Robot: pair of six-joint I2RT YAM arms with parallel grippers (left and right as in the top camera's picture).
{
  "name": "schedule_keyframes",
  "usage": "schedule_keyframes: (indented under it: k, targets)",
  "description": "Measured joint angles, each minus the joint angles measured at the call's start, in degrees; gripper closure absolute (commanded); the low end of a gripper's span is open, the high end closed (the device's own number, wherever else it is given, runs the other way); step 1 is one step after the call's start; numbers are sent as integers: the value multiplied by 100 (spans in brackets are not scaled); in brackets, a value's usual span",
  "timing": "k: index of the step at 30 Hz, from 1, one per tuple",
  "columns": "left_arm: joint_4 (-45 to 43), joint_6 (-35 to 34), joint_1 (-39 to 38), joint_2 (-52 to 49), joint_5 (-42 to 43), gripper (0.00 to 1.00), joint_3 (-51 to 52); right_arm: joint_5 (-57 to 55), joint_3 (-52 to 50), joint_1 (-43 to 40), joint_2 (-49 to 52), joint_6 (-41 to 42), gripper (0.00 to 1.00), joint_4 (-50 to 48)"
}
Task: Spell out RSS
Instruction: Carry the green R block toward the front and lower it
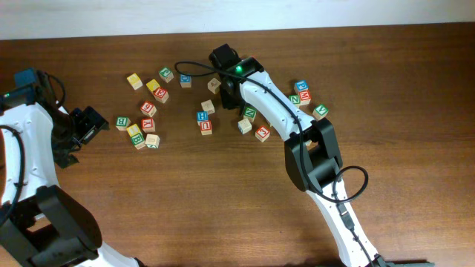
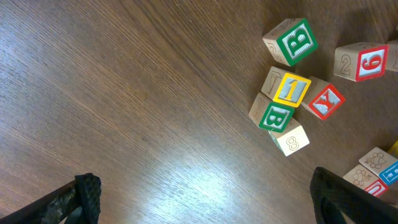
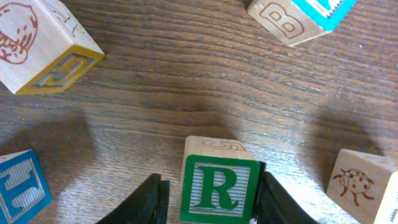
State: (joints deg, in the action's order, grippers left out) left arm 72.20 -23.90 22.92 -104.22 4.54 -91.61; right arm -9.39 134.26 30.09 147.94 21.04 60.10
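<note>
While the left gripper (image 2: 205, 186) gapes wide, the right gripper (image 3: 212, 194) brackets the R cube (image 3: 219, 183), grip uncertain

Wide-spread left hand (image 2: 208, 200) near letter cubes (image 2: 292, 89)

Both arms are white, rounded shells joined by black joint blocks. The left arm (image 1: 31, 141) carries a teal part (image 1: 28, 77) and ends in a black left gripper (image 1: 89, 124). The right arm (image 1: 276, 104) shows 1 green light (image 1: 240, 70) on its black wrist, and a thin black cable (image 1: 367, 179) loops off it. The left fingers (image 2: 84, 198) have knurled black pads. The right fingers (image 3: 152, 200) are smooth matte black.
</note>
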Motion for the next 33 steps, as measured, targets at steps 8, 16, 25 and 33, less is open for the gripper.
schedule_keyframes:
  k: [8, 16, 25, 33]
  targets:
    - [0, 0, 0, 0, 0, 1, 0, 0, 0, 0, 0, -13, 55, -39]
    - [0, 0, 0, 0, 0, 1, 0, 2, -212, 0, 0, 31, 65, -212]
    - [0, 2, 0, 0, 0, 1, 0, 4, -225, -26, 0, 46, 76, -256]
    - [0, 0, 0, 0, 0, 1, 0, 22, 286, -59, 0, 42, 76, 531]
